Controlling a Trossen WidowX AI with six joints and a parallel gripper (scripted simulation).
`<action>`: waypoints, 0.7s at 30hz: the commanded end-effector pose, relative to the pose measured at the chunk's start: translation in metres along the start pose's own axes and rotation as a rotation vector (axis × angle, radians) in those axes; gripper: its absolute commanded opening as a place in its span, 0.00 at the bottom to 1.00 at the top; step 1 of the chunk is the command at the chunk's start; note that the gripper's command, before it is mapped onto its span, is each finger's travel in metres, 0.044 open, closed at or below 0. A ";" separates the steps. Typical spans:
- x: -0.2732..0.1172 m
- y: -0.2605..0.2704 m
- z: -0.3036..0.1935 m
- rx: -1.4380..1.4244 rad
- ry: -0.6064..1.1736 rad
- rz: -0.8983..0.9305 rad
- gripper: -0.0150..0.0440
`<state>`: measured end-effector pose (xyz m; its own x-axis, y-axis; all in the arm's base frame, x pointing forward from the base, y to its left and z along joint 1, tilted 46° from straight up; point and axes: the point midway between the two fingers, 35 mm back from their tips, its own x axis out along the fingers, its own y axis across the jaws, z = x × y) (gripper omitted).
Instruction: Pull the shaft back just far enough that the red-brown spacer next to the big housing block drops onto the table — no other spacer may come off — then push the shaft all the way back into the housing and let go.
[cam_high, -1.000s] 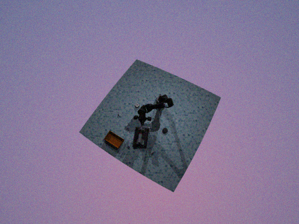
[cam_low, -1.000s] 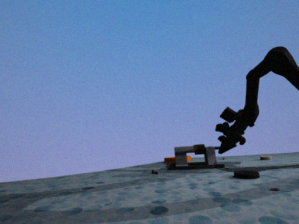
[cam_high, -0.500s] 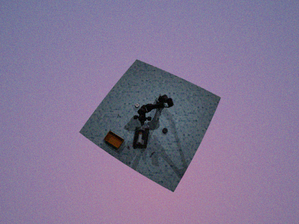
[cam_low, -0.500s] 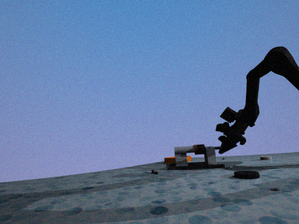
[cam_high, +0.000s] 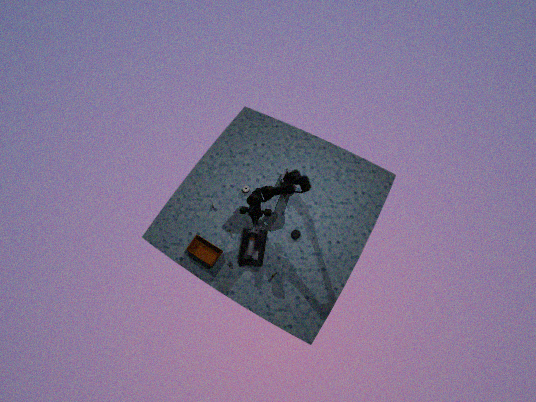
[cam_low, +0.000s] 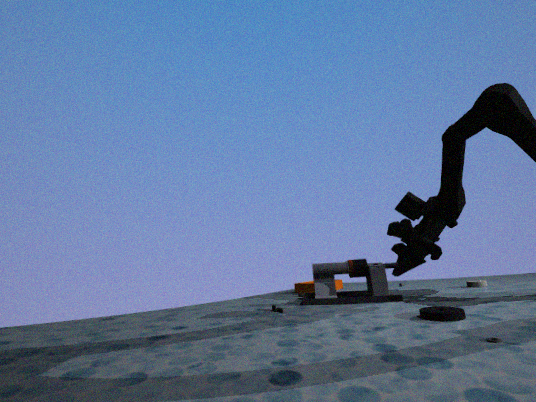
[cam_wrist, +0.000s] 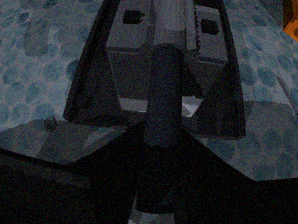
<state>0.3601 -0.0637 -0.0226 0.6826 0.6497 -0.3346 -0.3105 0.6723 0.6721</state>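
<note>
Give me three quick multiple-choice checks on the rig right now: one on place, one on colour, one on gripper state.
1. Where is the orange tray?
A. Beside the fixture
B. On top of the fixture
C. Under the arm's base

2. What colour is the round disc lying apart from the fixture in the exterior view?
A. White
B. Black
C. Orange

3. What is the gripper doing?
A. Open above the tray
B. Shut on nothing
C. Shut on the shaft

Answers: 1 A, the top view shows it alongside; 2 B, it looks dark on the mat; 3 C, the fingers meet the shaft's protruding end.
</note>
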 end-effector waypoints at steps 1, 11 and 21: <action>-0.001 0.000 -0.001 0.001 0.000 0.000 0.25; -0.002 0.000 -0.002 0.001 0.000 0.000 0.25; -0.003 0.000 -0.003 0.001 0.000 0.000 0.25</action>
<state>0.3579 -0.0642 -0.0231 0.6825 0.6497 -0.3347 -0.3103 0.6722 0.6722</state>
